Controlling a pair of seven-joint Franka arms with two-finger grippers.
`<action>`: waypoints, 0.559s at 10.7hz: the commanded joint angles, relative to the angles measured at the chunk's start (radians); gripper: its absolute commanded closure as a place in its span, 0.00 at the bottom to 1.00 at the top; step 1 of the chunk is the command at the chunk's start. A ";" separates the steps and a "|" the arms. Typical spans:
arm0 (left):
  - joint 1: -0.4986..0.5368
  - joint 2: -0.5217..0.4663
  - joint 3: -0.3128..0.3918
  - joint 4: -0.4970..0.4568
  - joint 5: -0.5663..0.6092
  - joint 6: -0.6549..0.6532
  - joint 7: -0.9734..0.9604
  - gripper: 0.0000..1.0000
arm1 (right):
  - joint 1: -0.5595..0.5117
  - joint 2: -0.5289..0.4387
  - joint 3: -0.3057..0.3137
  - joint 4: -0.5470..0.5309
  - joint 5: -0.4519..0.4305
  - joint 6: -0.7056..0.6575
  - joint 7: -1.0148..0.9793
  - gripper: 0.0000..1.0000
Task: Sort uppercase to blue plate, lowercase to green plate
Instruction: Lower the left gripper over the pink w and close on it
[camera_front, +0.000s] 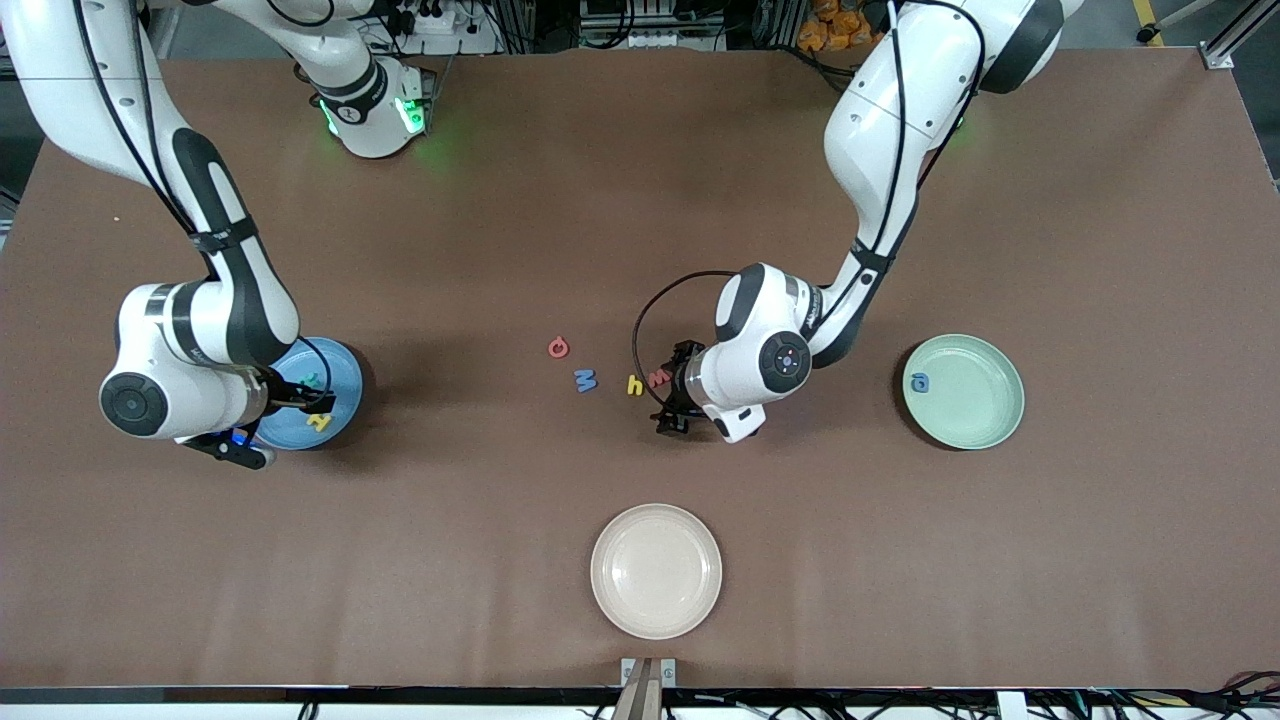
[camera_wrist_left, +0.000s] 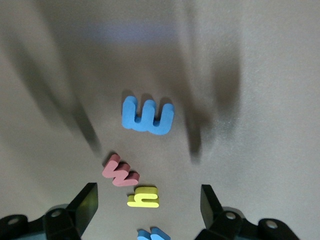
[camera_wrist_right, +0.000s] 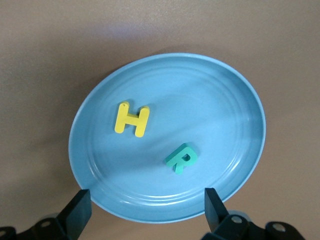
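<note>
My left tool (camera_wrist_left: 145, 210), fingers apart and empty, hangs over the crowded red w (camera_wrist_left: 119, 171), yellow h (camera_wrist_left: 144, 197) and blue letter (camera_wrist_left: 148, 116) mid-surface, so closing may pinch two. My right tool (camera_wrist_right: 145, 212), apart and empty, hovers over the blue plate (camera_wrist_right: 220, 100) holding H (camera_wrist_right: 132, 120) and R (camera_wrist_right: 182, 159); dipping would scatter them.

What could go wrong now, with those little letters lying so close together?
The open left gripper hangs over the red w and the yellow h, which nearly touch, so it might pinch both or nudge one away. The open right gripper is well above the blue plate, but it might bump the rim if it dips.
</note>
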 joint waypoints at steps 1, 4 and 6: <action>-0.013 -0.011 -0.019 -0.036 -0.036 -0.006 0.025 0.09 | 0.015 -0.018 0.003 -0.016 0.000 0.013 0.010 0.00; -0.025 -0.013 -0.025 -0.071 -0.038 -0.016 0.057 0.09 | 0.026 -0.012 0.003 -0.015 0.000 0.018 0.013 0.00; -0.024 -0.024 -0.025 -0.090 -0.079 -0.017 0.089 0.09 | 0.026 -0.011 0.003 -0.015 0.000 0.018 0.013 0.00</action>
